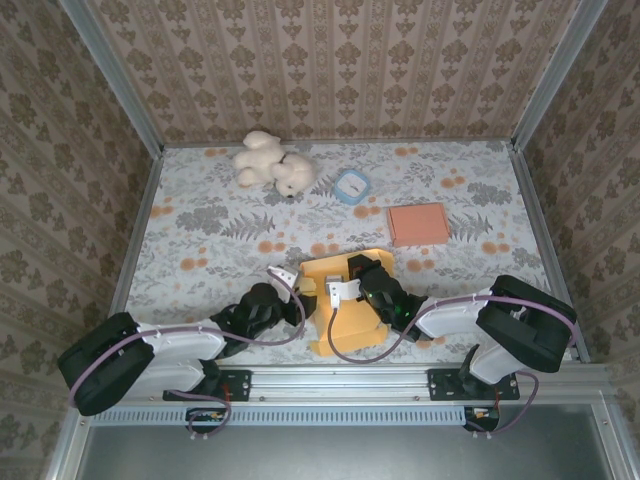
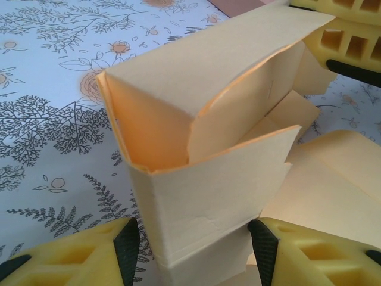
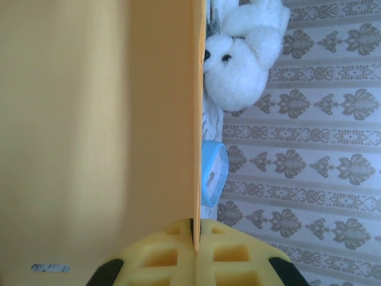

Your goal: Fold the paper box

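Note:
The yellow paper box (image 1: 345,335) lies partly folded on the flowered table near the front edge, between both arms. In the left wrist view the paper box (image 2: 208,190) stands as an open sleeve with flaps sticking out. My left gripper (image 2: 195,244) straddles its near end: the right pad touches the wall, the left pad stands a sliver apart. In the top view the left gripper (image 1: 297,290) sits at the box's left side. My right gripper (image 3: 195,229) is shut on the edge of one thin box wall (image 3: 89,119); its place in the top view is (image 1: 367,287).
A white teddy bear (image 1: 272,163) lies at the back of the table, a small blue round container (image 1: 351,186) beside it, and a flat salmon square (image 1: 418,224) to the right. Patterned walls close in the table on three sides.

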Robot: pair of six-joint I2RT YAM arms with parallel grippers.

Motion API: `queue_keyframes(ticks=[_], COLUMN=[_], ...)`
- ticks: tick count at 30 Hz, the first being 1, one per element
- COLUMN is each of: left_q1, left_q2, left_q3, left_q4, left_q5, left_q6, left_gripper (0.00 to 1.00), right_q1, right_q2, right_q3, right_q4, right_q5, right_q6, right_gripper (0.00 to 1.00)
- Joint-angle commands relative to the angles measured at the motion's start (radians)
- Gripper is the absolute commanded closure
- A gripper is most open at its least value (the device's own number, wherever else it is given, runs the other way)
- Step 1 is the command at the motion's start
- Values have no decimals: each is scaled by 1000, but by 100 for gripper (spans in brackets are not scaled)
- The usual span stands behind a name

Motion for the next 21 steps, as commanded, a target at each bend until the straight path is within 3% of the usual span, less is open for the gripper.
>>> queue_keyframes(ticks=[1,6,11,21], left_q1=[11,1,-29,-94], left_q2=[20,65,98,175], left_q3=[33,47,68,61], left_q4=[5,80,82,180], left_q5=[-27,-15,-132,-209], left_q6=[19,0,-5,-1], left_gripper=[43,44,49,53], right_q1=[17,20,26,32], right_q2=[8,18,28,14], right_q3=[-14,-8,-3,0], right_q4=[-10,-10,-6,-7], right_q5=[-35,-32,-33,-33], right_q6=[28,30,27,44], right_gripper=[100,100,100,100])
